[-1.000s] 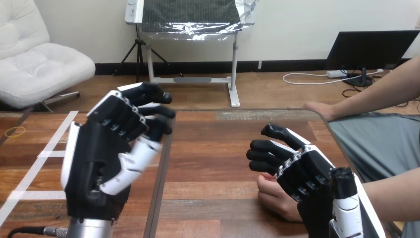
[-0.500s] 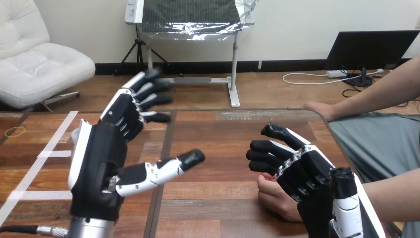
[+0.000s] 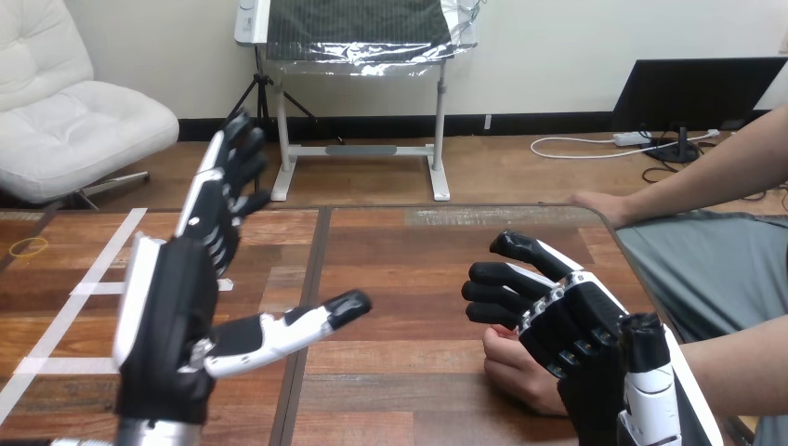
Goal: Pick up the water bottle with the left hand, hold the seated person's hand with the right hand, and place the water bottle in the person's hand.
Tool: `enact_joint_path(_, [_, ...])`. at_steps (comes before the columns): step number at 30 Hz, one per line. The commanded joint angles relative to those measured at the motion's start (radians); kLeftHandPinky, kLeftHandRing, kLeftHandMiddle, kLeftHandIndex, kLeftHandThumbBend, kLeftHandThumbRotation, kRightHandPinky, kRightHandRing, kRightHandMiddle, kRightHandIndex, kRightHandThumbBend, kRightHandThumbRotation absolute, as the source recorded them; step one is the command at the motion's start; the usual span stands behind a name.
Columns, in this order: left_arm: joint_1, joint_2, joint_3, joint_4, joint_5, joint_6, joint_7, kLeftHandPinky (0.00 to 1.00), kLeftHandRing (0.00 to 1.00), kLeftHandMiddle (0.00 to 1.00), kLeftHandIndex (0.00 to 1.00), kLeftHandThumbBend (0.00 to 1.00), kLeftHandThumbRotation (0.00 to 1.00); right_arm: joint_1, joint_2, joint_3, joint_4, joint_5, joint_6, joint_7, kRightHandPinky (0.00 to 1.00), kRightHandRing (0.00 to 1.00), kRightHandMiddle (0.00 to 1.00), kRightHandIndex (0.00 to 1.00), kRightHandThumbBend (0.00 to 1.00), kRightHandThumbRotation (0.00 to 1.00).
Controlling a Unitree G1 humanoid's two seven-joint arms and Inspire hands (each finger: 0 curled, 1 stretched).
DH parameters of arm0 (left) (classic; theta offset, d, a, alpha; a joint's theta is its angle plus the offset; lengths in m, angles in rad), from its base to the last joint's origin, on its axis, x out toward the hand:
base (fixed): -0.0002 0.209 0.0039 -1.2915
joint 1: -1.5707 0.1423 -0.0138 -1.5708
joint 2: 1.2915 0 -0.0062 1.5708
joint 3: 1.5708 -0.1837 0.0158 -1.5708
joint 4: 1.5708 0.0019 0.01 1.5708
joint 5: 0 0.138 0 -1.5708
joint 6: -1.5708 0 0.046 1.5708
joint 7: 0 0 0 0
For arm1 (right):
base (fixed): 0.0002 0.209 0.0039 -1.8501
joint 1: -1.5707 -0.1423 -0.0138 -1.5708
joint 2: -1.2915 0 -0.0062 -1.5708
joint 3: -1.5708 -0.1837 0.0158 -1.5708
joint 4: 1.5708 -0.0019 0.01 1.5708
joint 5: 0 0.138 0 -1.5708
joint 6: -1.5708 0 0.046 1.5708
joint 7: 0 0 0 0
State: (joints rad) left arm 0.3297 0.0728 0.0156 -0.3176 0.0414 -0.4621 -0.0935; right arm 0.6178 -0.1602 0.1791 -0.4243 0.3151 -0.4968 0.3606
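Left hand (image 3: pixel 167 316) with fingers (image 3: pixel 218 200) straight; right hand (image 3: pixel 576 344) over the person's hand (image 3: pixel 516 372)

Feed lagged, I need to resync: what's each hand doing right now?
Left hand: open, holding nothing.
Right hand: over the person's hand; hold cannot be told.

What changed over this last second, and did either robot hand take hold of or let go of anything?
The left robot hand opened: its fingers, curled a second ago, have straightened upward, with the thumb swung out sideways. Nothing visible was let go or taken. The right robot hand stayed over the person's hand, which also kept its place.
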Motion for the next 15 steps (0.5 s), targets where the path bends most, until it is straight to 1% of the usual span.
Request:
enact_joint_path(1, [0.027,-0.027,0.013,0.001,-0.041,-0.031,0.020,0.85,0.90,0.93,0.96,1.00,0.00,-0.034,0.008,-0.004,-0.029,0.001,-0.011,-0.001,0.74,0.76,0.77,0.82,0.55,1.00])
enact_joint_path(3, [0.022,-0.022,0.018,0.004,-0.056,-0.033,0.022,0.83,0.89,0.92,0.96,1.00,0.00,-0.033,0.010,-0.003,-0.029,0.000,-0.011,-0.002,0.74,0.76,0.77,0.82,0.55,1.00])
enact_joint_path(7, [0.011,-0.019,0.043,0.009,-0.050,-0.047,0.051,0.79,0.87,0.91,0.95,1.00,0.00,-0.033,0.012,-0.004,-0.026,-0.004,-0.016,-0.003,0.73,0.75,0.77,0.82,0.54,1.00])
enact_joint_path(10, [0.007,-0.023,0.058,0.002,-0.054,-0.042,0.071,0.76,0.85,0.89,0.93,1.00,0.00,-0.032,0.012,-0.003,-0.027,-0.003,-0.015,-0.004,0.72,0.75,0.77,0.82,0.54,1.00])
enact_joint_path(12, [0.006,-0.023,0.064,-0.004,-0.059,-0.035,0.080,0.75,0.86,0.89,0.91,1.00,0.00,-0.031,0.012,-0.003,-0.028,-0.003,-0.014,-0.004,0.72,0.75,0.77,0.82,0.53,1.00])
enact_joint_path(15, [-0.002,-0.020,0.082,-0.004,-0.046,-0.049,0.102,0.75,0.85,0.88,0.90,1.00,0.00,-0.031,0.012,-0.004,-0.025,-0.001,-0.015,-0.003,0.72,0.75,0.77,0.82,0.53,1.00])
